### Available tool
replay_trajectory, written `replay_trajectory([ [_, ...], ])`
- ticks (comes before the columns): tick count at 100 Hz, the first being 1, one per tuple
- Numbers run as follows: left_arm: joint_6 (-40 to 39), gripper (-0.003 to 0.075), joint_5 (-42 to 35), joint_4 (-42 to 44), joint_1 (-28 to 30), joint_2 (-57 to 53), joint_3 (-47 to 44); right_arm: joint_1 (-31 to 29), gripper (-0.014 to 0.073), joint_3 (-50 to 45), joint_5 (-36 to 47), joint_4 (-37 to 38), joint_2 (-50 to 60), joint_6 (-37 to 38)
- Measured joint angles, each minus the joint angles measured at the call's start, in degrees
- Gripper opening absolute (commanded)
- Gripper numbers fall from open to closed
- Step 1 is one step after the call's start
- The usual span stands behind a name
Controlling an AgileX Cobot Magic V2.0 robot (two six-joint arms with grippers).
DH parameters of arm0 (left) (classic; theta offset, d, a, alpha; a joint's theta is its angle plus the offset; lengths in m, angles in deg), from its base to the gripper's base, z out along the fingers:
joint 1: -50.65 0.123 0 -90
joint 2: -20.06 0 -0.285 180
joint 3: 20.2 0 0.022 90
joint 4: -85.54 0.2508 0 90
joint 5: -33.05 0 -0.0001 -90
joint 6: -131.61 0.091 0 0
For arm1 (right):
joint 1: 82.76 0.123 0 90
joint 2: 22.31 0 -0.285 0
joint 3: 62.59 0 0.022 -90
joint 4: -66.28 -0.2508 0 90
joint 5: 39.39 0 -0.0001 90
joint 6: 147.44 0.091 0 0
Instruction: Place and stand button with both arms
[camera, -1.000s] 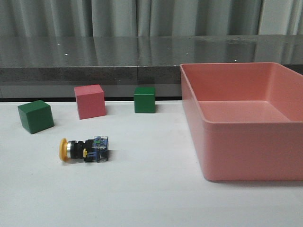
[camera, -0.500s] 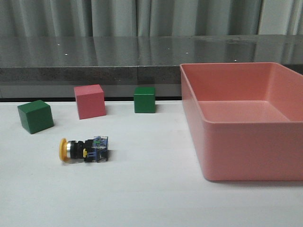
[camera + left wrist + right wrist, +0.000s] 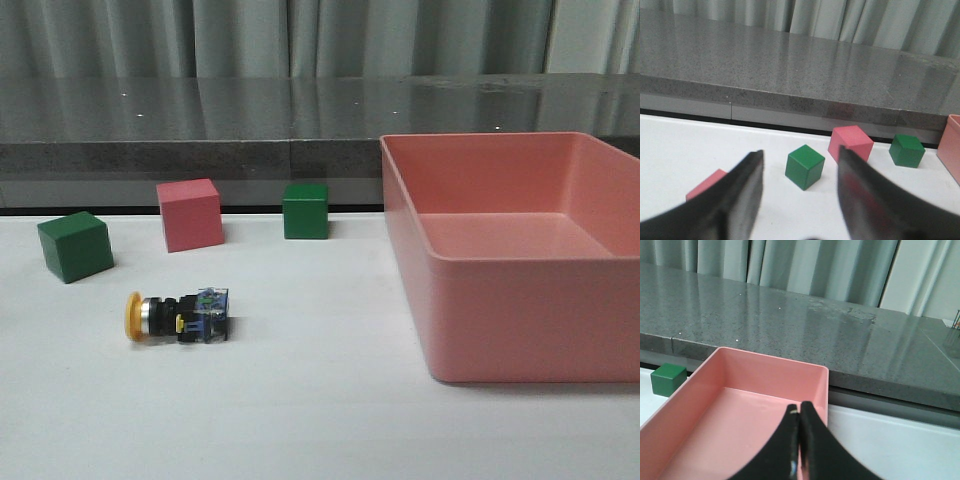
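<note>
The button [image 3: 178, 315] lies on its side on the white table in the front view, yellow cap to the left, clear contact block to the right. It shows in neither wrist view. Neither arm shows in the front view. In the left wrist view, my left gripper [image 3: 800, 151] is open and empty above the table, with a green cube [image 3: 805, 166] seen beyond the gap between its fingers. In the right wrist view, my right gripper [image 3: 799, 406] is shut and empty, over the pink bin [image 3: 690, 390].
A green cube [image 3: 75, 246], a pink cube [image 3: 189, 214] and another green cube [image 3: 305, 210] stand behind the button. The large pink bin [image 3: 430, 260] fills the right side. Another pink block [image 3: 705, 184] shows partly behind my left finger. A grey ledge runs along the back.
</note>
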Motion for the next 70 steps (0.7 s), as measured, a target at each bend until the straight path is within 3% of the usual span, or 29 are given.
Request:
replay_trajectory([
  [5, 0.28, 0.0559, -1.00, 0.00, 0.00, 3.11, 2.23, 0.00, -0.0062, 0.00, 0.00, 0.00, 0.00, 0.00],
  [26, 0.39, 0.0546, -7.13, -5.15, 0.00, 12.98, 6.15, 0.00, -0.0062, 0.00, 0.00, 0.00, 0.00, 0.00],
  [38, 1.12, 0.0546, -7.23, -3.50, -1.10, 19.03, 8.05, 0.00, -0.0062, 0.00, 0.00, 0.00, 0.00, 0.00],
  [70, 8.10, 0.0545, -7.23, 6.26, -14.37, 44.70, 22.75, 0.00, -0.0062, 0.00, 0.00, 0.00, 0.00, 0.00],
])
